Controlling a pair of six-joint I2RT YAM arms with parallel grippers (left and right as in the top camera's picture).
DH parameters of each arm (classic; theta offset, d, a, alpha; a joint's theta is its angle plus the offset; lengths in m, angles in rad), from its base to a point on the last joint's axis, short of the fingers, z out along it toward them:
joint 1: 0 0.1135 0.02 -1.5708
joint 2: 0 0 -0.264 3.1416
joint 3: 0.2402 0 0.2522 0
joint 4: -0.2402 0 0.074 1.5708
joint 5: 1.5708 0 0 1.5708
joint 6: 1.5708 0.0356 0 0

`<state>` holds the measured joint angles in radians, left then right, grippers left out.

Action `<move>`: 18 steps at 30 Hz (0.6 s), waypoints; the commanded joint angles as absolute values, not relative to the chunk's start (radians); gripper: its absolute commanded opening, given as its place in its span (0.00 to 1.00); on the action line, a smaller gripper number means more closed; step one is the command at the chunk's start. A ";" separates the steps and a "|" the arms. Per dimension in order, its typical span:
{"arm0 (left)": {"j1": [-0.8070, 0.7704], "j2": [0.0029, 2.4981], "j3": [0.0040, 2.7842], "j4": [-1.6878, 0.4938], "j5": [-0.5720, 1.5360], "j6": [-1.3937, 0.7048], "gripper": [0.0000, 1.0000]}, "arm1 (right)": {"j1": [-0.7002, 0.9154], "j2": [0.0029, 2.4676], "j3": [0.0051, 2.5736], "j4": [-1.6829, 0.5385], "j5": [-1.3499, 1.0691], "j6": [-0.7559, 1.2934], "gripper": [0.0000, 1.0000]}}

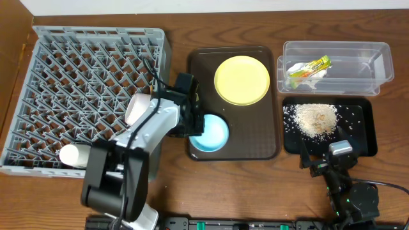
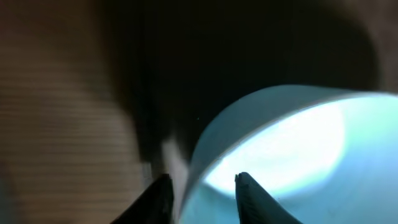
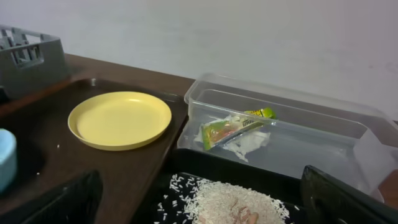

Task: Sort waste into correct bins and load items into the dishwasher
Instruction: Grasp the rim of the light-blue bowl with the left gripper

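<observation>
The light blue bowl point(image 1: 214, 134) sits at the front of the dark brown tray point(image 1: 265, 144). My left gripper point(image 1: 195, 124) is at its left rim. In the left wrist view the jaws point(image 2: 202, 180) are open and straddle the bowl's wall point(image 2: 298, 143), one finger inside and one outside. The pale yellow plate point(image 1: 241, 80) lies behind it on the same tray. The wrapper with white paper point(image 1: 310, 66) lies in the clear tub point(image 1: 335, 45). The rice heap point(image 1: 315, 118) lies on the black tray point(image 1: 364, 144). My right gripper point(image 1: 326, 160) is open and empty at that tray's front edge.
The grey dish rack point(image 1: 77, 70) fills the left side. A white bowl point(image 1: 135, 108) stands in it beside my left arm. Another white rounded thing point(image 1: 75, 155) sits at its front edge. The right wrist view shows the plate point(image 3: 119, 119), wrapper point(image 3: 233, 127) and rice point(image 3: 230, 202).
</observation>
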<state>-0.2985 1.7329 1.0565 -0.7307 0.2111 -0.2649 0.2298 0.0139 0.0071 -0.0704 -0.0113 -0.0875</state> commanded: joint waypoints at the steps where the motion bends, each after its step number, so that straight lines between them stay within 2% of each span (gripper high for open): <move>1: -0.302 1.743 1.049 -0.707 0.447 -0.268 0.31 | 0.223 0.012 0.006 -0.075 -0.016 -0.083 0.99; 4: -0.316 1.743 1.048 -0.682 0.482 -0.267 0.31 | 0.223 0.012 0.006 -0.075 -0.016 -0.083 0.99; 9: -0.360 1.746 1.023 -0.645 0.360 -0.268 0.31 | 0.223 0.012 0.006 -0.074 -0.016 -0.083 0.99; 13: -0.392 1.754 0.961 -0.571 0.346 -0.288 0.31 | 0.223 0.012 0.006 -0.074 -0.016 -0.083 0.99; 16: -0.393 1.754 0.949 -0.558 0.347 -0.326 0.10 | 0.223 0.012 0.006 -0.074 -0.016 -0.083 0.99; 18: -0.382 1.741 0.966 -0.570 0.347 -0.337 0.08 | 0.223 0.012 0.006 -0.074 -0.016 -0.083 0.99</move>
<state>-0.3946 1.7470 0.9535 -0.5667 0.3630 -0.2966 0.2298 0.0139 0.0074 -0.0704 -0.0113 -0.0875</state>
